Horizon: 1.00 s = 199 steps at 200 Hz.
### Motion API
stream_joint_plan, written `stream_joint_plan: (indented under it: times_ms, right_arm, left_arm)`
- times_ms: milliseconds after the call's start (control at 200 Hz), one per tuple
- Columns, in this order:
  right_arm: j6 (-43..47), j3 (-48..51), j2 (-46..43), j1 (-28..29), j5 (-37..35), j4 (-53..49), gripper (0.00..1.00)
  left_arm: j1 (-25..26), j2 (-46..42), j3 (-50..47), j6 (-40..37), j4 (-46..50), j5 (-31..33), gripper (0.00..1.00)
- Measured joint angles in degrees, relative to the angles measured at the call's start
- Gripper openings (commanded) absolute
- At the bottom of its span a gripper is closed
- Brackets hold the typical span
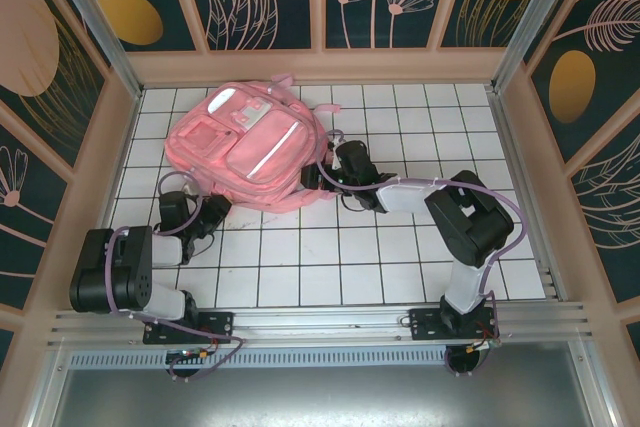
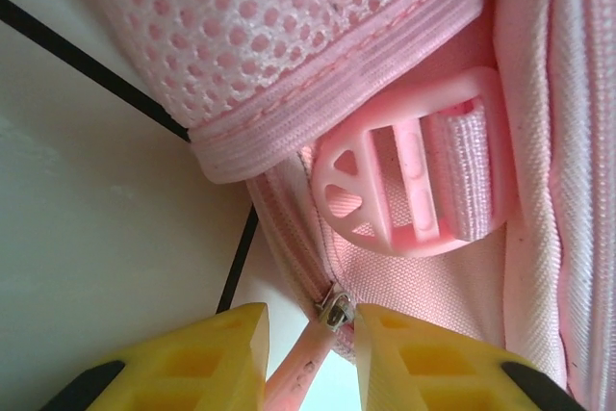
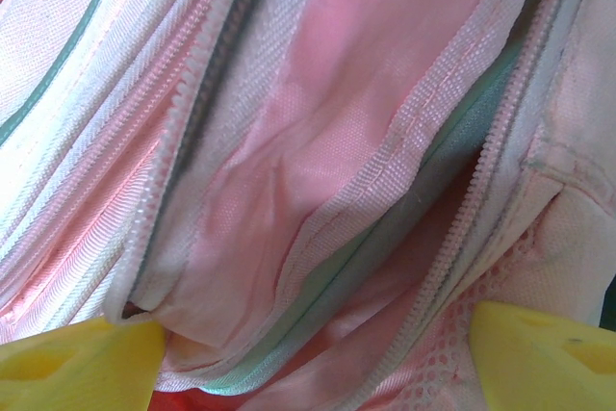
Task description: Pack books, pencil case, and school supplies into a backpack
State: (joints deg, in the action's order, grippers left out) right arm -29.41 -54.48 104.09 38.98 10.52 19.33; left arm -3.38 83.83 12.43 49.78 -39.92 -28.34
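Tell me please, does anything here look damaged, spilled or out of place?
Nothing damaged or spilled. The backpack lies flat and askew to the grid lines of the table, and its zippers gape open.

black arms [image 1: 112,272], white links [image 1: 410,192], lilac cables [image 1: 516,213], yellow tool fingers [image 2: 197,363]

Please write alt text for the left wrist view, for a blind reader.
The left claw has its yellow fingers on either side of the zipper pull of a pink backpack. Above are a pink strap buckle and mesh fabric; the white gridded table lies to the left.
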Motion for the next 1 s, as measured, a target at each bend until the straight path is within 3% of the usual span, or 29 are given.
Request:
stream_joint_plan:
  times_ms: [455, 676, 751, 996]
  right_arm:
    - [-0.79, 0.02, 0.00, 0.00, 0.00, 0.00, 0.83]
    - [-0.96, 0.04, 0.00, 0.00, 0.02, 0.07, 0.83]
    - [-0.96, 0.07, 0.00, 0.00, 0.02, 0.17, 0.83]
    - [-0.98, 0.26, -0.02, 0.00, 0.35, 0.42, 0.83]
  left_arm:
    - [3.08, 0.63, 0.00, -1.16, -0.31, -1.66, 0.26]
    - [3.08, 1.09, 0.42, -2.12, 0.85, -1.16, 0.13]
    - [3.15, 0.92, 0.59, -2.56, 2.12, -0.61, 0.00]
    - [4.81, -5.99, 1.55, -5.07, 11.28, 5.51, 0.00]
